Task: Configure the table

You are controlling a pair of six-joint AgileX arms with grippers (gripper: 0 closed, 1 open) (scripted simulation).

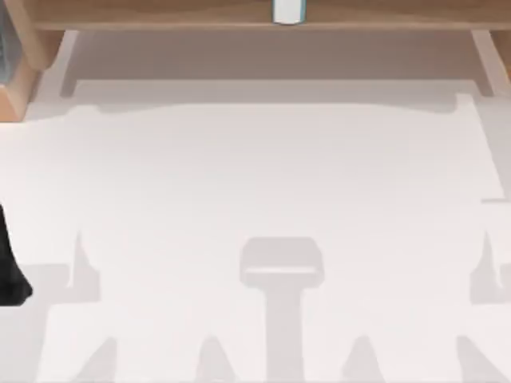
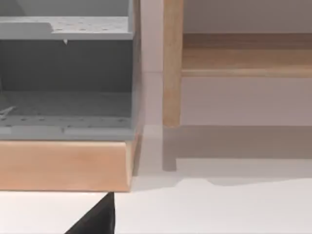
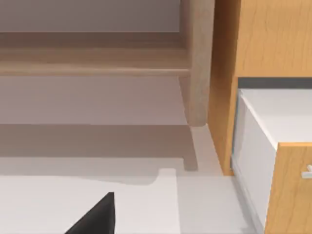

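Overhead, broad matte white table [image 1: 263, 175] bare beneath light-brown wooden ledge [image 1: 160, 14] with posts, left arm's dark tip [image 1: 11, 275] at left edge, finger opening impossible to tell.

The top camera looks straight down on the white table [image 1: 263, 175]. Both wrist cameras sit low, facing the wooden ledge [image 2: 243, 53] at the table's back edge.

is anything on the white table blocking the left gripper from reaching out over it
Nothing visible does. The table lies bare in front of the left gripper, a dark shape at the top view's left edge. The wooden ledge and its posts stand at the far edge, with a small white object on the ledge.
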